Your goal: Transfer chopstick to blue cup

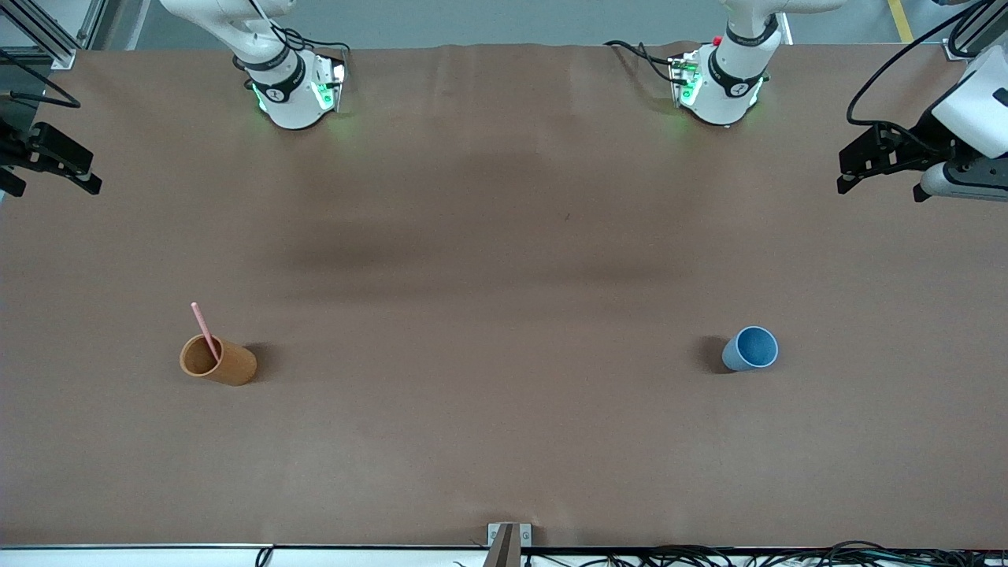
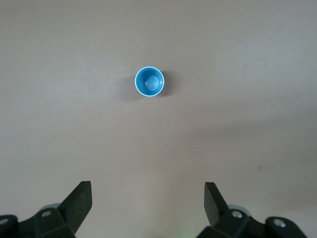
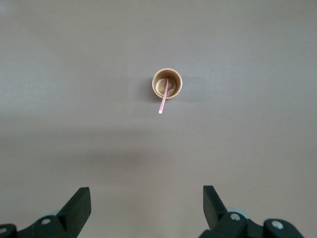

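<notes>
Over the desk [image 1: 504,441], both tools are held wide and empty: the right tool [image 3: 146,206] should be lowered onto the chopstick [image 1: 204,328] leaning in the orange cup [image 1: 219,361], gripped near its top, then carried to the blue cup [image 1: 750,349]; the left tool [image 2: 148,206] should be lowered to grip the blue cup.

Only two obstacles on the table [image 1: 504,441]: orange-brown cup [image 1: 219,361] toward the right arm's end, blue cup [image 1: 750,349] toward the left arm's end, well apart. Wide bare stretch between them. Chopstick [image 1: 205,331] sticks out of the orange-brown cup, tilted, free above the rim. Blue cup mouth unobstructed. Left gripper [image 1: 854,169] and right gripper [image 1: 67,169] jaws spread, parked high at the table ends.
</notes>
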You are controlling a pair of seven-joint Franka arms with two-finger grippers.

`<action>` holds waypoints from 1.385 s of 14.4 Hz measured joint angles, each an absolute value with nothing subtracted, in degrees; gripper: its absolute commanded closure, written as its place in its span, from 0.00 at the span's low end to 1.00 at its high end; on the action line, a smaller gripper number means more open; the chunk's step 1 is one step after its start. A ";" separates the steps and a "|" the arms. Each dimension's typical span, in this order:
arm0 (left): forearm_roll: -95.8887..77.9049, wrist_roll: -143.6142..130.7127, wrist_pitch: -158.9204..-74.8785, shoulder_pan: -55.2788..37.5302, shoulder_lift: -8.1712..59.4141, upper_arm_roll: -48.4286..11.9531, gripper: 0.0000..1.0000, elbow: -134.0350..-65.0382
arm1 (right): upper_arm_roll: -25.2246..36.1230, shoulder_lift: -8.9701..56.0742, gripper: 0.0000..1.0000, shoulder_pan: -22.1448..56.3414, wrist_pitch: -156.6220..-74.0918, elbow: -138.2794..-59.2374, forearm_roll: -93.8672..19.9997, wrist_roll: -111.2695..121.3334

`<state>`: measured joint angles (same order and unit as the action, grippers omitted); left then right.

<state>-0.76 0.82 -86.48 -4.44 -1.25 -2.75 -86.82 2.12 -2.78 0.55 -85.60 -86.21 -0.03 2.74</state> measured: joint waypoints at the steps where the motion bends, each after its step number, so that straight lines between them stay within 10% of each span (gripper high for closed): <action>1: -0.76 0.82 -86.48 -4.44 -1.25 -2.75 0.00 -86.82 | 2.12 -2.78 0.00 0.55 -85.60 -86.21 -0.03 2.74; 14: -0.87 0.86 -86.78 -4.32 1.20 -1.62 0.00 -87.03 | 2.22 -2.27 0.01 0.55 -86.56 -86.97 -0.05 2.73; 20: -1.56 3.77 -107.34 -2.80 14.54 0.47 0.00 -94.76 | 2.44 -0.09 0.03 -0.34 -103.01 -100.33 -0.10 3.07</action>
